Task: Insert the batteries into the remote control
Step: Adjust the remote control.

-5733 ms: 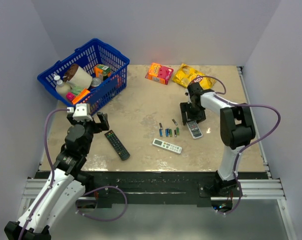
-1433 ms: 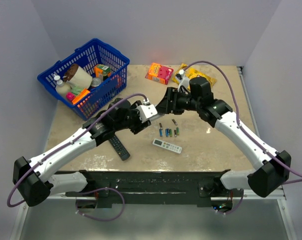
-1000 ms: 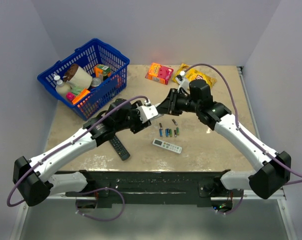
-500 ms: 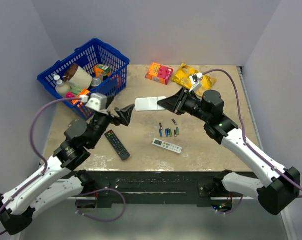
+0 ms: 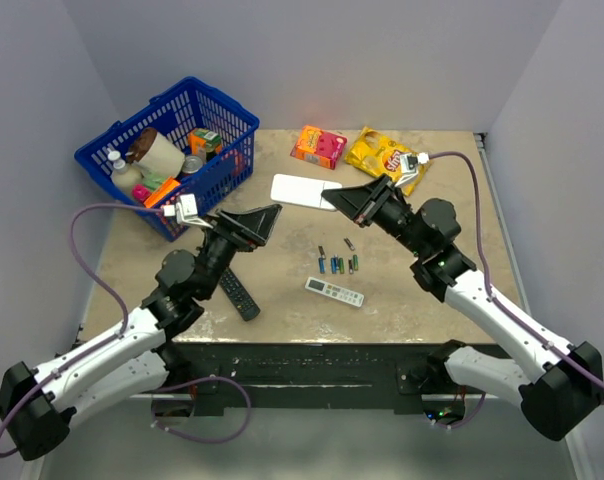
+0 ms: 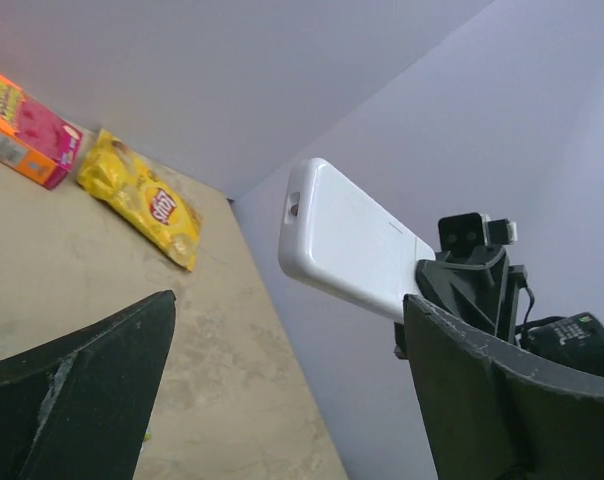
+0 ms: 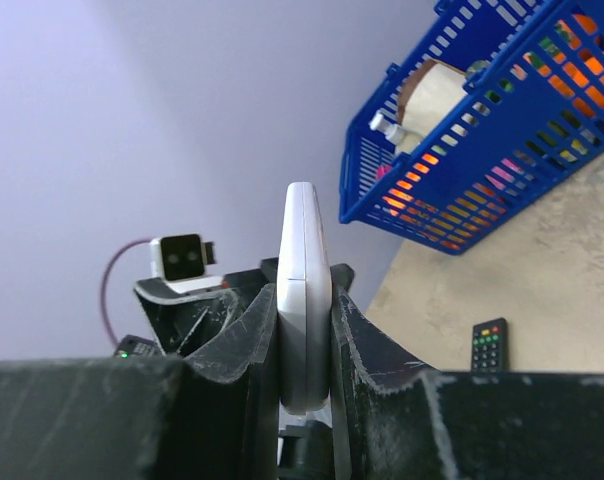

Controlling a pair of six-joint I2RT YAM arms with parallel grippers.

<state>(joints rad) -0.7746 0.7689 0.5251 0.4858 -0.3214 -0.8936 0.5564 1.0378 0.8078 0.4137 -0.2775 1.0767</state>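
**Your right claw (image 5: 334,198) is clenched on the short, wide white plastic remote control (image 5: 302,190); your left claw (image 5: 270,218) is released**

You have the remote control pinched at 1 end between the right claw's 2 black fingers, lifted clear of the beige stone-look table (image 5: 282,255). The remote control lies roughly level, with its plain white back toward the overhead camera. Its free end sticks out to the left, toward your other arm. Your right wrist camera sees it edge-on, with a finger pressed against each broad face.

Your left claw is spread wide with nothing between its 2 fingers. It hangs above the table, near the remote control's free end but apart from it. From your left wrist camera the remote control sits up and beyond the spread fingers. Only its smooth white side and a small slot near the tip show there.

The batteries (image 5: 337,263), slim little cells in blue, green and dark grey, lie in a loose cluster on the table below and between the 2 claws. None is touched by either claw. Just in front of them lies a slimmer, longer white remote with rows of small buttons (image 5: 334,292).

A long black remote (image 5: 238,293) rests on the table beside your left arm. The blue plastic mesh basket (image 5: 218,108), filled with groceries, stands at the far left corner. An orange-and-pink cardboard box (image 5: 318,146) and a yellow snack bag (image 5: 380,154) lie along the far edge.
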